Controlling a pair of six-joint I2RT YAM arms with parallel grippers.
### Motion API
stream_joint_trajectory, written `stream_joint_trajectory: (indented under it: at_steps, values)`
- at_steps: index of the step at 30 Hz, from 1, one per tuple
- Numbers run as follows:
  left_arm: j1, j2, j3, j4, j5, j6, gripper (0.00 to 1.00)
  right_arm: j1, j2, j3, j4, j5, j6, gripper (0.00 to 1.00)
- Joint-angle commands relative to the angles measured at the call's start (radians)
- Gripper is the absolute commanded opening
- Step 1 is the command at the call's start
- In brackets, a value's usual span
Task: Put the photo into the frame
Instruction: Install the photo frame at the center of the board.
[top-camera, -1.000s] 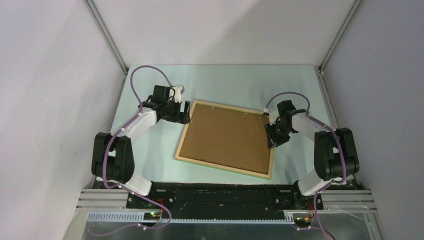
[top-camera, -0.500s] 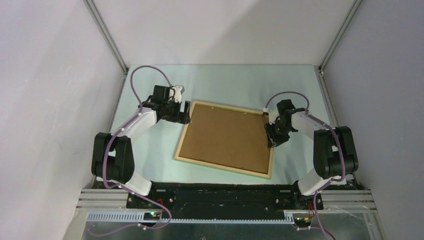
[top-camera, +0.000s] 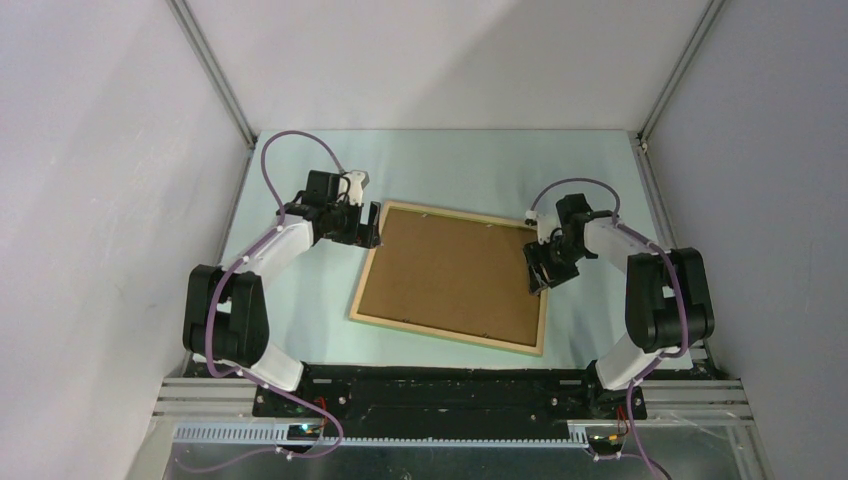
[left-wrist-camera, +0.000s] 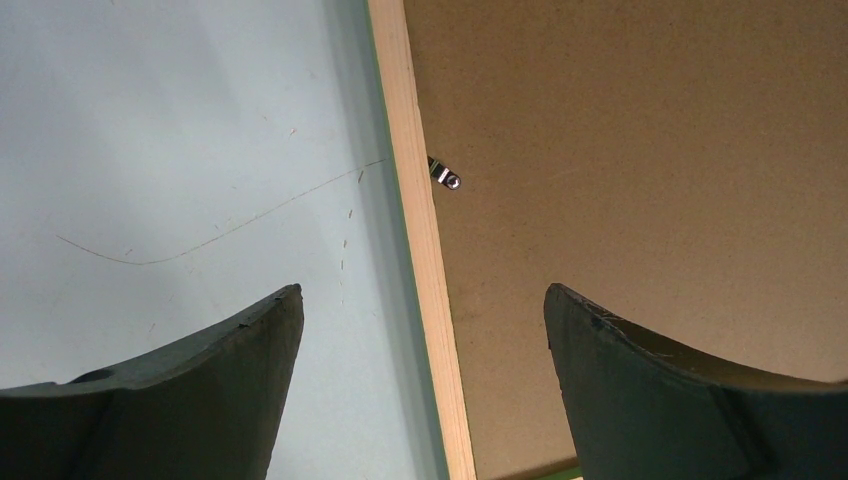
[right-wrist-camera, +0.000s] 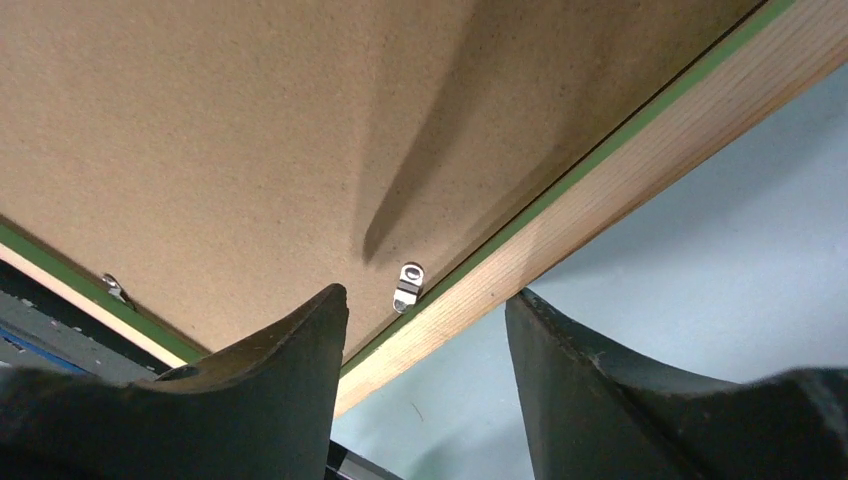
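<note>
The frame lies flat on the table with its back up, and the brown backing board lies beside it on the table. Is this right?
No. The brown backing board does not lie beside the frame; it sits inside it, within the pale wooden border. The top external view shows this. The frame does lie flat on the table with its back up.

Brown backing board (right-wrist-camera: 250, 120) sits inside the frame (right-wrist-camera: 620, 170), whose pale wood rail with a green inner strip runs diagonally. A small metal turn clip (right-wrist-camera: 408, 285) lies on the board against the rail. The right gripper (right-wrist-camera: 428, 300) has its dark jaws parted, one to either side of the clip in view. Pale worktop (right-wrist-camera: 720, 250) lies beyond the rail.
</note>
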Motion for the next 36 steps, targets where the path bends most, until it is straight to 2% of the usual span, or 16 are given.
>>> stream_joint_trajectory:
  at_steps: [1,11,16,28,36]
  values:
    - [-0.002,-0.011,0.0,0.028,0.027,0.021,0.94,-0.007,0.018,0.058,-0.014,-0.037,0.024,0.64]
    - [-0.002,-0.013,0.002,0.029,0.033,0.019,0.94,-0.001,0.045,0.062,-0.032,-0.002,0.011,0.6]
    - [-0.003,-0.017,0.0,0.028,0.035,0.02,0.94,-0.002,0.048,0.062,-0.041,0.013,-0.008,0.51]
    - [-0.002,-0.013,0.003,0.028,0.045,0.018,0.94,-0.002,0.075,0.062,-0.053,0.032,-0.068,0.45]
    - [-0.003,-0.014,0.001,0.027,0.043,0.018,0.94,0.013,0.093,0.059,-0.024,0.064,-0.067,0.36]
